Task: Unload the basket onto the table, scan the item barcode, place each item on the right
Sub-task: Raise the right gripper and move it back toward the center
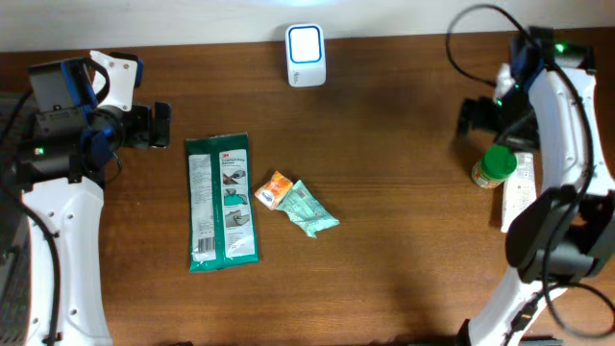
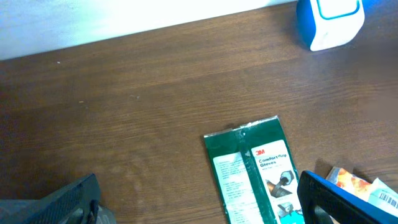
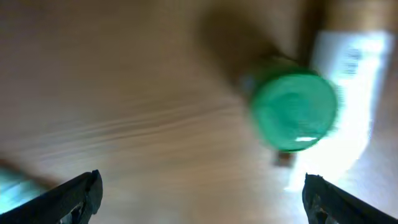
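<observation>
Ana: Overhead view is showing a brown wooden table (image 1: pixel 404 250). What is sitting at the middle of the far edge?

Ben: A small white and blue scanner box (image 1: pixel 306 55) is sitting there. Its bright face is pointing toward the near side, I think so that a barcode can be held in front of it.

Ana: Where are the things to scan lying?

Ben: A long flat green packet (image 1: pixel 223 200) is lying toward the left side. A little orange packet (image 1: pixel 274 189) is touching a crinkly pale green packet (image 1: pixel 309 210) just beside it. A small jar with a round green lid (image 1: pixel 495 165) is standing upright near the right edge, beside a flat white box (image 1: pixel 517 190).

Ana: Is the right gripper (image 3: pixel 200 186) holding the jar?

Ben: No. It is hanging above the jar with its fingers spread wide and nothing between them. I am guessing those two are sitting there as the finished pile.

Ana: And the left gripper (image 2: pixel 198 186)?

Ben: It is wide open too, holding nothing. It is waiting near the left edge, close to the green packet, maybe to pick that one.
</observation>
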Available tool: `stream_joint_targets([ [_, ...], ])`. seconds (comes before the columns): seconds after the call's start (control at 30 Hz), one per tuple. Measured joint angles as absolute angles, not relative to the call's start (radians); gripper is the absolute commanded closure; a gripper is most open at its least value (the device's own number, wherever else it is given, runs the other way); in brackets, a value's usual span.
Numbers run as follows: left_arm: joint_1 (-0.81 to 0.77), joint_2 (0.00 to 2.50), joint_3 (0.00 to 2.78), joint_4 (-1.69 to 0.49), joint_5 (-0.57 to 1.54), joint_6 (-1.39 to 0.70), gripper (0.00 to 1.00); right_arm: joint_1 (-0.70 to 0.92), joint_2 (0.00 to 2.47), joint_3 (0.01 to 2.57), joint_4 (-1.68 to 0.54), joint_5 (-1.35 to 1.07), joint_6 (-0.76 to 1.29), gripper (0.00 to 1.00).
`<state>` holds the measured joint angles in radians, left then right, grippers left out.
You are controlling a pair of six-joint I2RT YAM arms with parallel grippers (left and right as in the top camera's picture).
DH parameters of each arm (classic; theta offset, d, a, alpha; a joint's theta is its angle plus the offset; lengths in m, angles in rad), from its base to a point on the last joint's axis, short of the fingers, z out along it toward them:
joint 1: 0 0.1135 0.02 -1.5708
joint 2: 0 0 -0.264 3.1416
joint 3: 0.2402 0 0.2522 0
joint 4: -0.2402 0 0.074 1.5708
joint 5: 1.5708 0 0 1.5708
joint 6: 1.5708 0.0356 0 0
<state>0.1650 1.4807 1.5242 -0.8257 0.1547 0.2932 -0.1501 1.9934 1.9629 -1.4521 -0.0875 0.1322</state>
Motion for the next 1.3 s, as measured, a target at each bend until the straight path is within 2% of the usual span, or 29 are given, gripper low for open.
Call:
stream_joint_targets([
  [0.17, 0.165, 1.481, 1.524, -0.826, 0.155, 0.293, 0.01, 0.041, 1.956, 1.978, -1.413, -0.228, 0.135, 0.02],
  [0.4, 0.165, 1.481, 1.524, -0.826, 0.155, 0.293, 0.01, 0.246, 1.978, 1.906, -1.329, -0.227, 0.135, 0.02],
  [1.07, 0.165, 1.481, 1.524, -0.826, 0.155, 0.293, 0.01, 0.256, 1.982, 1.901, -1.250, -0.208, 0.135, 0.02],
  [1.3, 0.165, 1.481, 1.524, -0.826, 0.155, 0.293, 0.01, 0.256, 1.919, 2.039, -1.278, -0.231, 0.136, 0.02],
])
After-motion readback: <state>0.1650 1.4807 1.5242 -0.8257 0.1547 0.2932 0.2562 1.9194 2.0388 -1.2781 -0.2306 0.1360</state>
